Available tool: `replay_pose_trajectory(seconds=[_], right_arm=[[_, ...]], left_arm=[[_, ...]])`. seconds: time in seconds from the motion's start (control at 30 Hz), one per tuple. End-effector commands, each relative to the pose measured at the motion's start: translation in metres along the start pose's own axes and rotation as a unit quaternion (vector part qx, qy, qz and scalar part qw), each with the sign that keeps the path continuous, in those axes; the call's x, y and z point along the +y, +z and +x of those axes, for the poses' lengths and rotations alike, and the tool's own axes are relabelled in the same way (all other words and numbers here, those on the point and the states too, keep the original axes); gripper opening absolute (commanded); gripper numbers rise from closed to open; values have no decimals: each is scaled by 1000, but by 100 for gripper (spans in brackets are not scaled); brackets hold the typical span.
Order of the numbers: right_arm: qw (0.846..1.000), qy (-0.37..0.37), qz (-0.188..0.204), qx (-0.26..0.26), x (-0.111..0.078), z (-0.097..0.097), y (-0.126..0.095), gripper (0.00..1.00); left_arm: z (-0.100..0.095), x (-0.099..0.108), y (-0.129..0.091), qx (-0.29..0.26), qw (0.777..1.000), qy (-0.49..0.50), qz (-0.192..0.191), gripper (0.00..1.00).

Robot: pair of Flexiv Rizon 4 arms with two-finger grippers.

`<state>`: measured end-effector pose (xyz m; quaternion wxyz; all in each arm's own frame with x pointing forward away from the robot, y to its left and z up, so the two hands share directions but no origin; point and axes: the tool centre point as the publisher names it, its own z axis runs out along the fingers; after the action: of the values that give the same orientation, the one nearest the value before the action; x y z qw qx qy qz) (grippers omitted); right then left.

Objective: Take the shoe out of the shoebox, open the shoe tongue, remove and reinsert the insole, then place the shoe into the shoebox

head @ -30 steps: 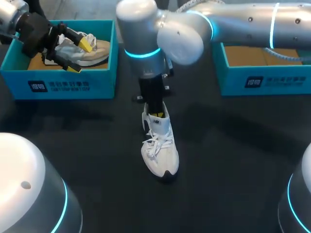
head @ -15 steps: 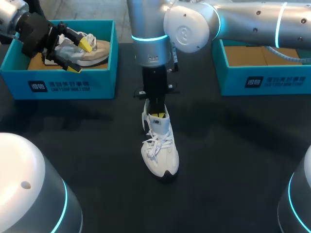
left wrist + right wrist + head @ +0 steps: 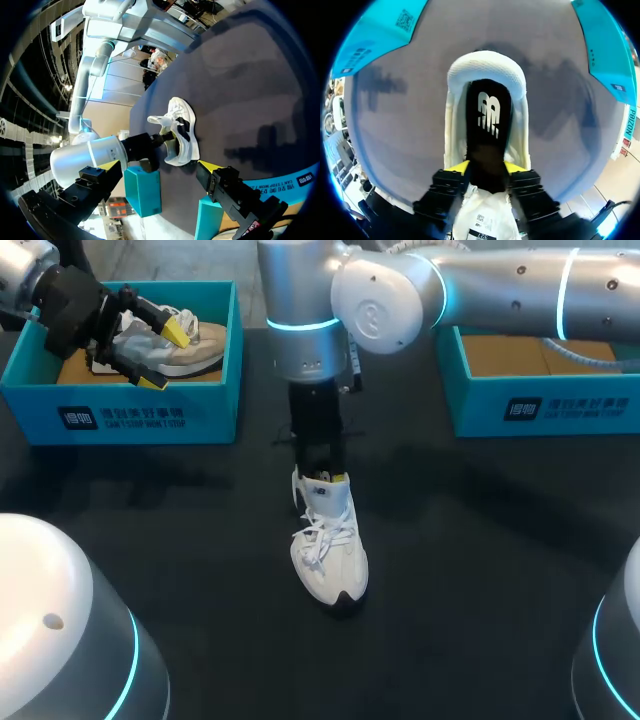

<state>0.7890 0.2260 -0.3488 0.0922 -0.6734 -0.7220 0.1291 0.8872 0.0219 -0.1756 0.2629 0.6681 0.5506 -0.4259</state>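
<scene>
Left shoebox (image 3: 120,415) and right shoebox (image 3: 545,405) well apart either side of right gripper (image 3: 325,478). White shoe (image 3: 330,550) upright directly beneath, black insole (image 3: 487,110) ahead inside; grip impossible to tell. Left gripper (image 3: 166,355) spread open above left shoebox.

This has the look of a robotics lab rigged for shoe handling. Two silver arms with glowing cyan rings, the left arm (image 3: 25,275) and the right arm (image 3: 500,285), reach over a plain dark worktop (image 3: 480,540). On it sit a teal left shoebox (image 3: 150,418), a matching right shoebox (image 3: 560,405) and a white shoe (image 3: 328,545).
</scene>
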Motion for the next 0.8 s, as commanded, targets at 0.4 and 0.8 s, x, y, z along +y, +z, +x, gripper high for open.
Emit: replay_pose_trajectory(seconds=[0.4, 0.8], right_arm=[[1000, -7, 18, -11, -5, -1, -2, 100], [1000, 1, 20, -9, -15, -6, -8, 100]], left_arm=[[0, -1, 0, 2, 1000, 0, -1, 100], [0, -1, 0, 2, 1000, 0, -1, 100]])
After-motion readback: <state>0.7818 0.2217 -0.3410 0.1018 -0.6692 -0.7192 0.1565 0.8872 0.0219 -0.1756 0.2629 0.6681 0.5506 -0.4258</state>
